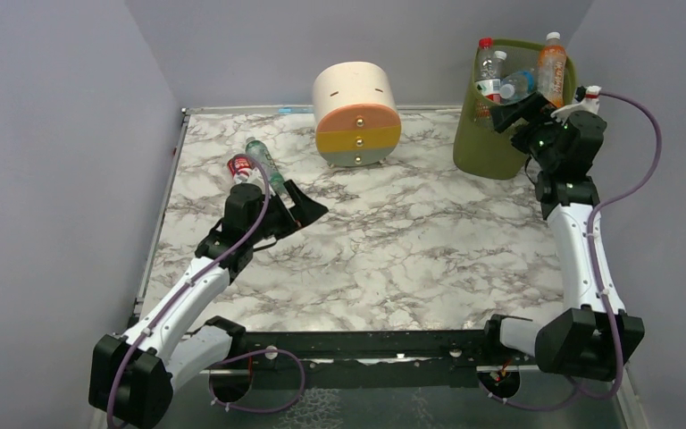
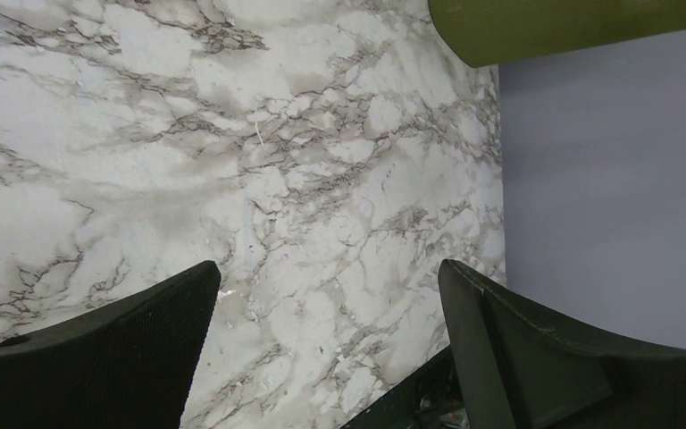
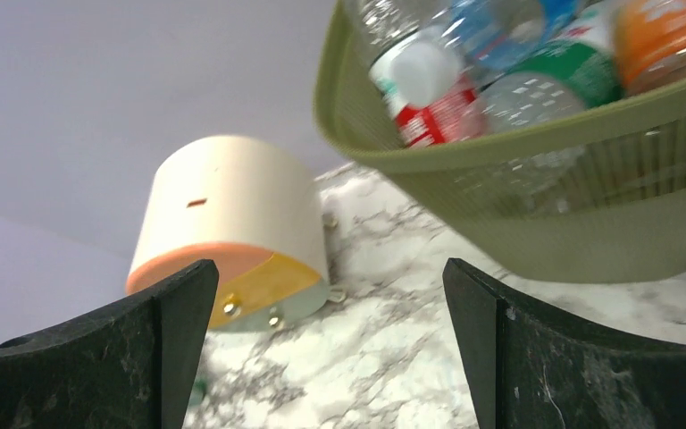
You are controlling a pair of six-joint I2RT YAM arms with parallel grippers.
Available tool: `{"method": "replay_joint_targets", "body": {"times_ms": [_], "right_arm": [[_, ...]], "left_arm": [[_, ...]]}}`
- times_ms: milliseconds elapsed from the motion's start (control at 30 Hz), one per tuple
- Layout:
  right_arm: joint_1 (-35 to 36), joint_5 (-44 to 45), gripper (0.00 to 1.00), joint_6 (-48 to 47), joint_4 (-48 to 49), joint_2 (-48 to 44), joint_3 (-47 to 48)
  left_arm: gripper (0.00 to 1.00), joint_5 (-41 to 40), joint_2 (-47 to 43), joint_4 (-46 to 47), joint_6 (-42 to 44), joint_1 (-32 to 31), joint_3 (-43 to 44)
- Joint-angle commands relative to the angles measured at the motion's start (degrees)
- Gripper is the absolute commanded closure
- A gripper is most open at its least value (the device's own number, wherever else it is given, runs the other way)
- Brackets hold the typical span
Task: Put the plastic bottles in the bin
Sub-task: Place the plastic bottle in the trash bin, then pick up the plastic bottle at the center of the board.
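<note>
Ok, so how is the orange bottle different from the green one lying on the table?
The orange bottle stands up in the green mesh bin; the green-labelled bottle lies flat on the marble table. The orange bottle has an orange label; the green-labelled bottle looks clear. Both are small plastic bottles.

Round drawer unit [image 1: 357, 114] on marble table [image 1: 411, 259]

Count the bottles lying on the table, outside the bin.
2. A red-labelled bottle and a green-labelled bottle lie side by side just beyond the left gripper; more may be hidden behind it.
</note>
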Motion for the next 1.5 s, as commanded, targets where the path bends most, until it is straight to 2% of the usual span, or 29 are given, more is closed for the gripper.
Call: {"method": "replay_joint_targets", "body": {"times_ms": [0, 267, 400, 600, 933, 1300, 1467], "right_arm": [[5.12, -4.39, 0.0, 0.12, -0.91, -3.85, -1.47], [18.49, -3.4, 0.0, -2.86, -3.73, -7.96, -4.79], [23.1, -3.91, 0.0, -4.03, -4.59, -9.27, -7.71], [26.2, -5.5, 0.0, -4.51, -3.76, -10.34, -12.74], [30.62, -7.07, 0.0, -5.26, -1.47, -7.08, -15.1], [32.2, -7.87, 0.0, -6.07, 0.74, -4.3, -17.36], [32.38, -8.45, 0.0, -5.58, 2.41, -3.64, -18.73]], "left_arm": [[0.01, -5.6, -0.27, -5.44, 2.77, 0.3, 4.55], [0.01, -15.73, -2.63, -13.27, 3.7, 1.78, 4.31], [0.01, -16.06, -1.49, -12.96, 3.14, 4.14, 2.77], [0.01, -15.35, 7.41, -13.37, 3.97, 9.67, 7.48], [0.01, -21.46, 19.27, -13.9, 7.68, 15.79, 21.56], [0.01, -32.85, 32.19, -13.74, 9.9, 20.42, 28.21], [0.04, -33.98, 37.31, -13.34, 11.2, 21.92, 30.38]]}}
